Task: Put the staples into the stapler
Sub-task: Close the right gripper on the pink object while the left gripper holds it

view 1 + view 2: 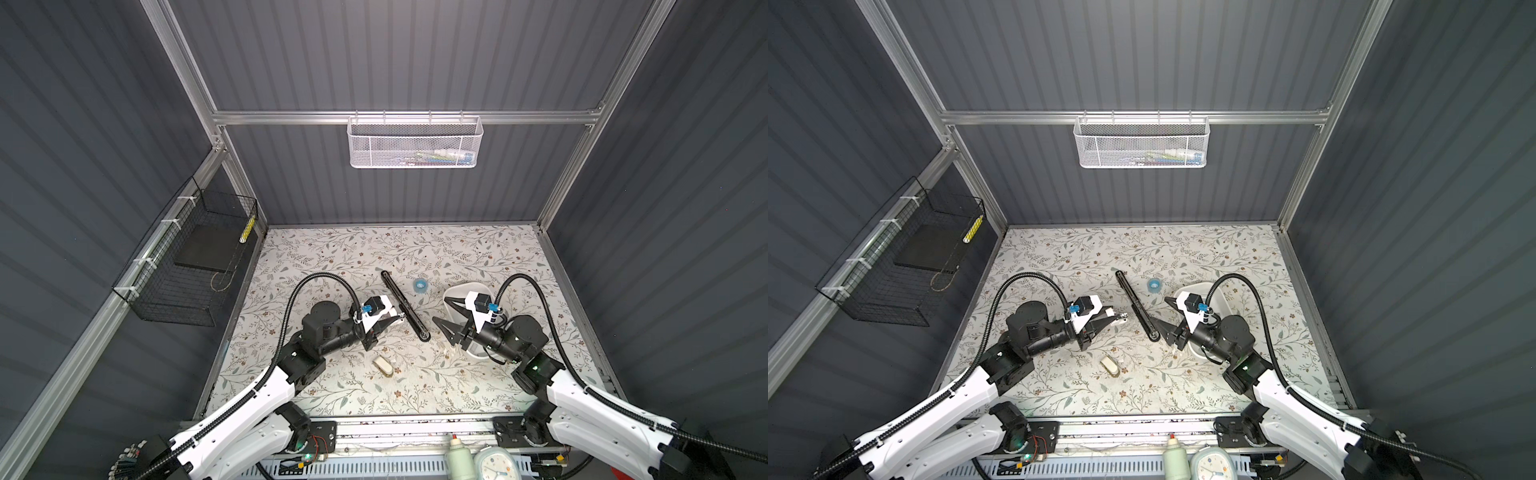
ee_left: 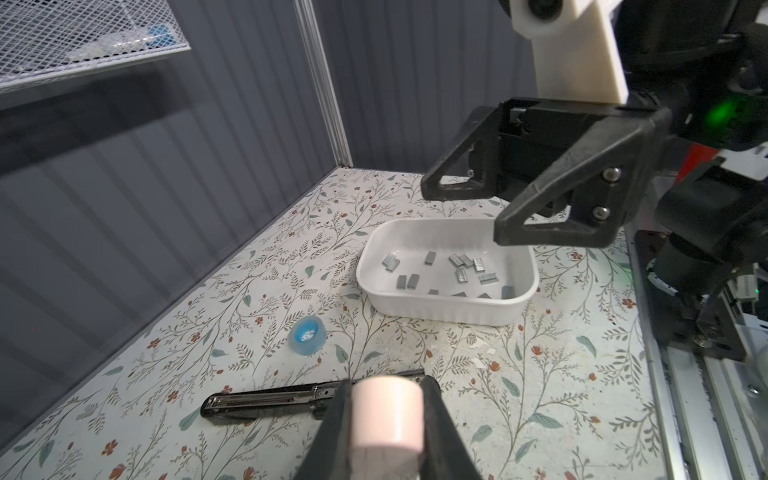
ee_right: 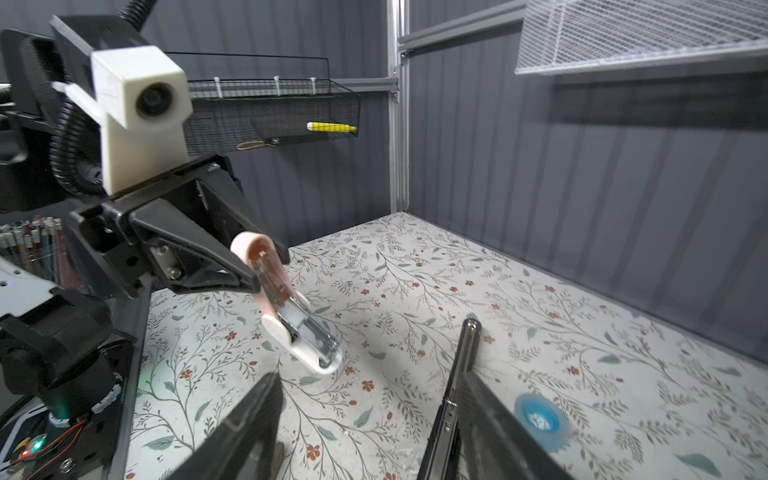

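Looking at this, I'd say we're at the claw-to-claw handover step. The black stapler (image 1: 404, 304) lies opened flat on the table (image 1: 332, 257). The staples (image 2: 461, 274) all sit in a white tray (image 2: 415, 309), well off to the right arm's side of the black stapler. The right claw (image 2: 462, 212) hangs close by the black stapler's near end, jaws apart, nothing in them. The left claw (image 2: 388, 390) is clamped on what looks like a pink mini stapler (image 3: 291, 309), on the black stapler's other side. Next up, I reckon: reach over with the right claw and pinch the pink stapler squarely. Fiddly.
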Robot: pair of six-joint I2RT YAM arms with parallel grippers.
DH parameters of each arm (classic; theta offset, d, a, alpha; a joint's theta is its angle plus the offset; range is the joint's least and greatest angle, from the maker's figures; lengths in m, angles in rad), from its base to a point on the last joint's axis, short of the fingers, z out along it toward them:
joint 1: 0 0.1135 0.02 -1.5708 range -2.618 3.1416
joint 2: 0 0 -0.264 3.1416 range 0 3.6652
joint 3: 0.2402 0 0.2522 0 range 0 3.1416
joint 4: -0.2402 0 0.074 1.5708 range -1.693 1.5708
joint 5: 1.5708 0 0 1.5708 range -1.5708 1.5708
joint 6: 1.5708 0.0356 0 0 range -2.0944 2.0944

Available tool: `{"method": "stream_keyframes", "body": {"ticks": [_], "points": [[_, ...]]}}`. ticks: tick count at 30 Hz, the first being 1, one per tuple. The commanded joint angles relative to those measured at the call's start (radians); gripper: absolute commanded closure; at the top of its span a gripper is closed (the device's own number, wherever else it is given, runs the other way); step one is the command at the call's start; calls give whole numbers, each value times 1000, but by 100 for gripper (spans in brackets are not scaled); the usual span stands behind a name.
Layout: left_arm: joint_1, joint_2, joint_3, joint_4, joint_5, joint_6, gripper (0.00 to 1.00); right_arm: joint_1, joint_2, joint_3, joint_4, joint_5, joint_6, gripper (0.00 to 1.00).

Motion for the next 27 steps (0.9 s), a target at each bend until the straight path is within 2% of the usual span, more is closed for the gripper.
{"method": "stream_keyframes", "body": {"ticks": [1,10,14,24,27], "points": [[1,-9,24,28,117,40,100,36,4,46,-93,-64,-99,32],[1,-8,9,64,248,68,100,102,111,189,-336,-161,-208,35],[2,0,13,64,285,78,100,115,139,209,-361,-195,-225,35],[1,45,40,63,433,92,100,137,167,232,-404,-189,-255,33],[1,59,49,56,442,93,100,147,178,237,-405,-216,-266,32]]}}
